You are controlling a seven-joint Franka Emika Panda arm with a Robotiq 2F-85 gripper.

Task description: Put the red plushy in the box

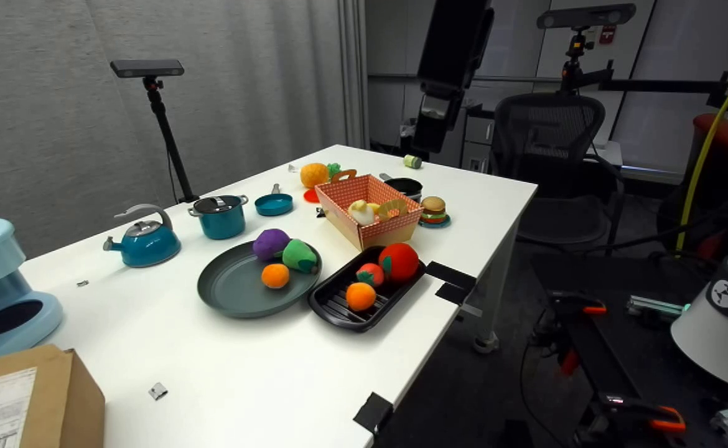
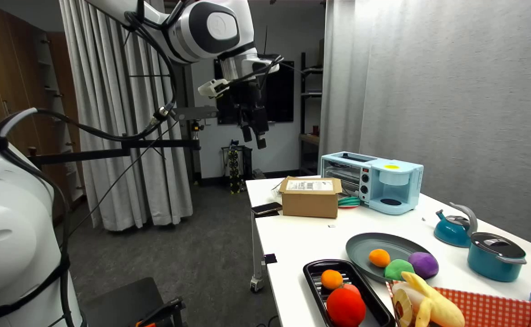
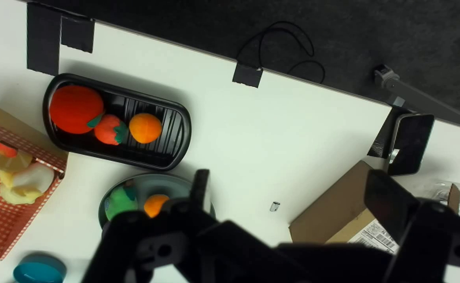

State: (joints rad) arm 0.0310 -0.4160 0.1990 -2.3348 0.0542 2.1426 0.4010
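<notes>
The red plushy (image 1: 399,261) is bright red and round. It lies at one end of the black tray, beside a smaller red toy; it also shows in an exterior view (image 2: 346,308) and in the wrist view (image 3: 74,109). The box (image 1: 392,236) has red-orange checkered walls and stands close to that end of the tray. A pale yellow toy lies in it; it also shows in an exterior view (image 2: 488,299) and in the wrist view (image 3: 13,228). My gripper (image 3: 289,188) is open and empty. In an exterior view the gripper (image 2: 254,138) hangs high, away from the plushy.
The black tray (image 1: 339,316) also holds an orange ball (image 1: 361,296). A grey plate (image 1: 233,292) with an orange ball, a purple ball and a green toy stands beside it. A brown cardboard box (image 3: 332,208), a phone (image 3: 413,141) and a teal pot (image 1: 224,221) stand on the table.
</notes>
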